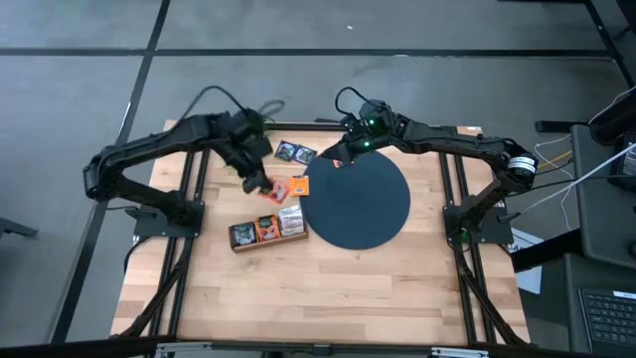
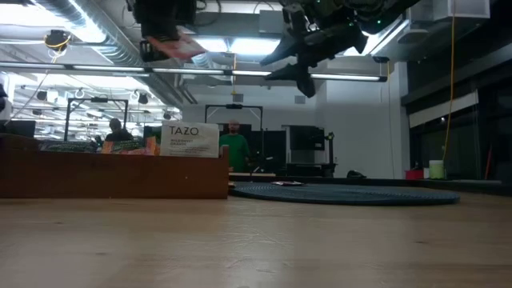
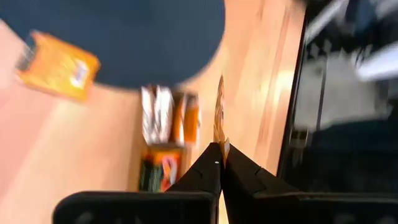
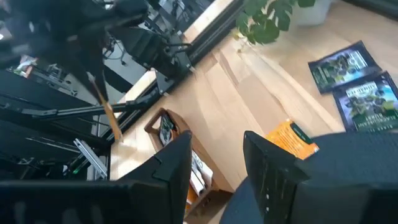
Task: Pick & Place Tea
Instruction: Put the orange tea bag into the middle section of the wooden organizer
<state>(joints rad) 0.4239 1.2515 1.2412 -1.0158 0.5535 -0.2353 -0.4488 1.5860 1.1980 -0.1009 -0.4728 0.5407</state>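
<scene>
A thin orange-red sachet (image 3: 219,115), seen edge-on, is clamped between the closed fingers of the left gripper (image 3: 220,163) above the tray (image 1: 266,233); the right gripper (image 4: 216,163) hangs open over the disc's (image 1: 360,204) far-left edge.

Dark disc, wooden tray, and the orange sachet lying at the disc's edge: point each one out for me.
Dark disc (image 1: 360,204): high view, middle of its top face.
Wooden tray (image 1: 268,231): high view, on the sachets packed in its middle section.
Orange sachet (image 1: 299,185): high view, centre of the packet, overlapping the disc's left rim.

tea: 1 orange sachet (image 1: 299,186) at disc edge | 2 dark sachets (image 1: 295,152) flat on table
</scene>
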